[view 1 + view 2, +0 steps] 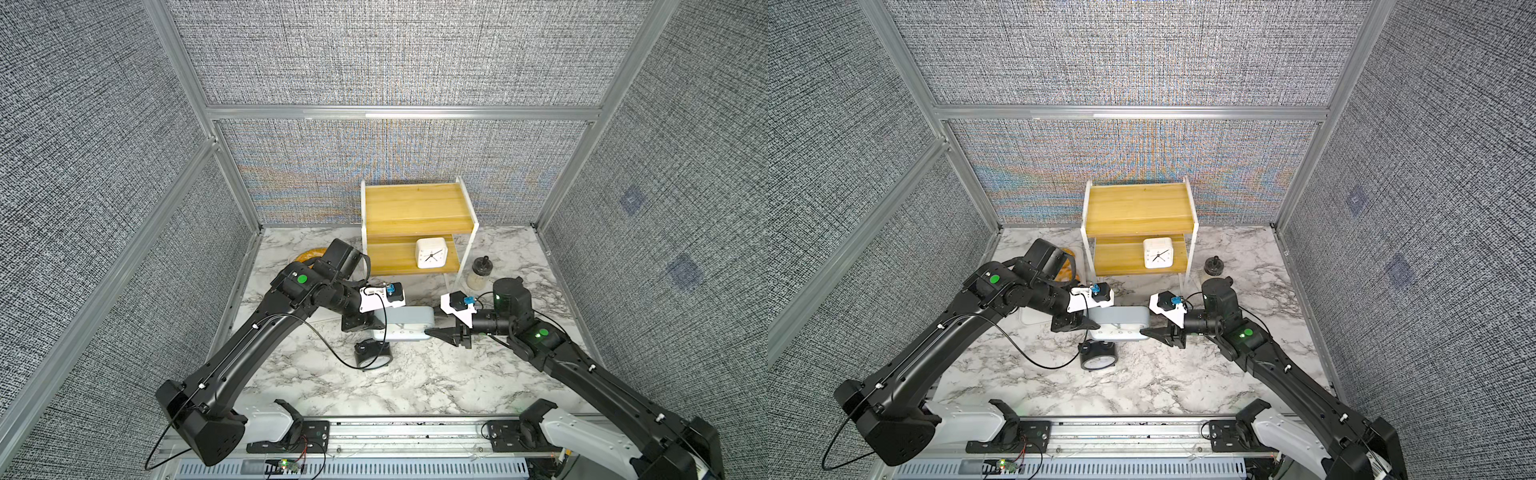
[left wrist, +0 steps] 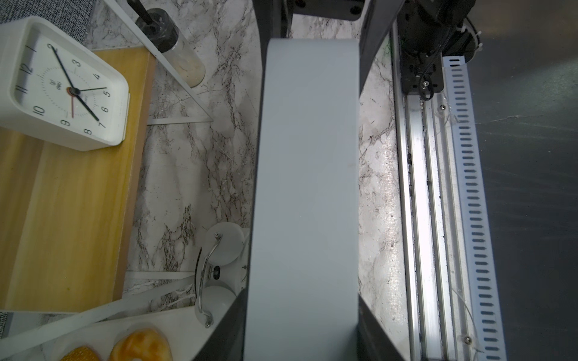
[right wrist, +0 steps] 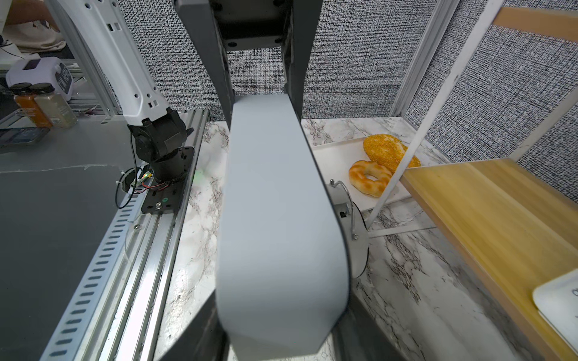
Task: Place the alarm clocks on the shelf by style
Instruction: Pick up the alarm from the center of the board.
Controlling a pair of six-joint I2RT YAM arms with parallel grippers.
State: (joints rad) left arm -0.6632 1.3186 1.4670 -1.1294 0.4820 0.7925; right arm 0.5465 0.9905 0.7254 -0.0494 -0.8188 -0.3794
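Left gripper (image 1: 1090, 323) clamped and right gripper (image 1: 434, 331) closing on opposite ends of wide grey clock (image 1: 409, 318), black twin-bell clock (image 1: 372, 353) just base-side of left gripper, white twin-bell clock (image 2: 225, 247) just beyond grippers, small white square clock (image 1: 431, 252) farther beyond on lower board of shelf (image 1: 415, 208)

Wide grey rectangular plastic clock (image 1: 409, 318): plain pale grey. Small white square clock (image 1: 431, 252): white face, black hands (one red). Two-tier wooden shelf (image 1: 415, 208): yellowish grain, white frame. Marble-patterned tabletop (image 1: 415, 382): white, grey-veined.
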